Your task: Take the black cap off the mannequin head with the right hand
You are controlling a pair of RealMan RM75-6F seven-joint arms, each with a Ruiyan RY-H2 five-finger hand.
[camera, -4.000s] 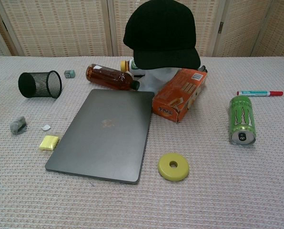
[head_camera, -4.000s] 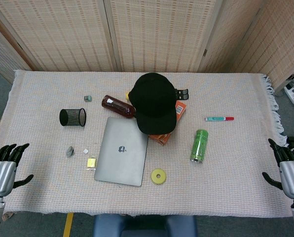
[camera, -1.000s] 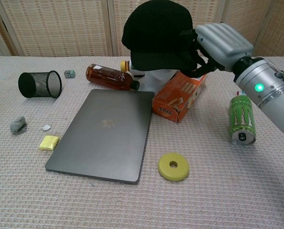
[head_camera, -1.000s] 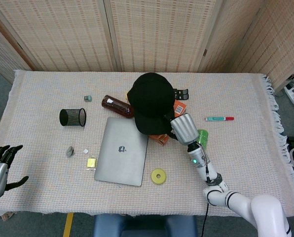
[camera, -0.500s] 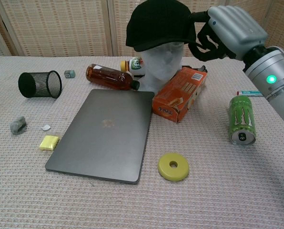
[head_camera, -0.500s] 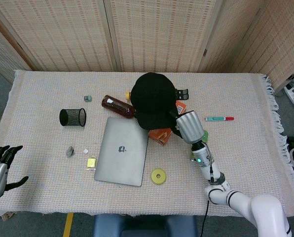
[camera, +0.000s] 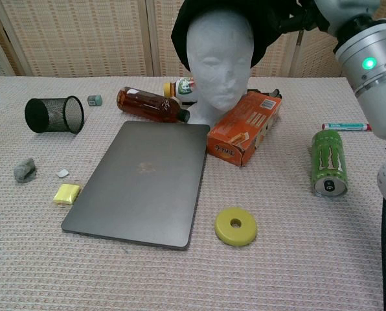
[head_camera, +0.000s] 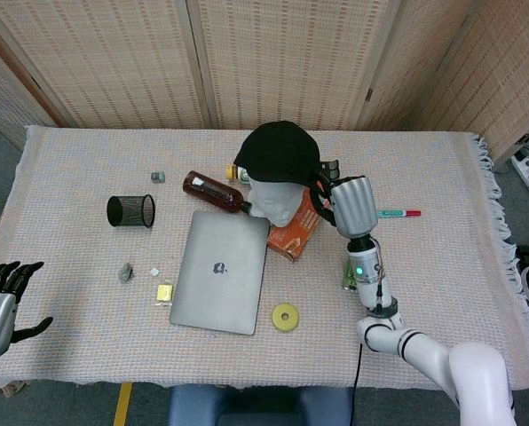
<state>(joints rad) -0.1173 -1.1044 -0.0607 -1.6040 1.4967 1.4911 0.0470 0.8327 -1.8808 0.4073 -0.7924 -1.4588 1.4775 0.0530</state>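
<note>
The black cap (head_camera: 278, 153) is lifted and tipped back, and the white mannequin head (head_camera: 276, 202) shows its whole face beneath it. My right hand (head_camera: 349, 202) grips the cap's right side, just right of the head. In the chest view the mannequin head (camera: 220, 55) stands bare-faced, the cap (camera: 269, 29) hangs behind and above it, and my right hand (camera: 339, 9) is cut off by the top edge. My left hand (head_camera: 0, 297) hangs off the table's near left corner, fingers spread and holding nothing.
A grey laptop (head_camera: 220, 271) lies in front of the head, with an orange box (head_camera: 293, 232) leaning beside it. A brown bottle (head_camera: 213, 190), a mesh pen cup (head_camera: 131, 210), a green can (camera: 329, 162), a yellow ring (head_camera: 286, 316) and a marker (head_camera: 394, 213) lie around.
My right arm came in from the table's right edge, took hold of the cap, then raised and tipped it back off the mannequin's face. The left hand stayed put.
</note>
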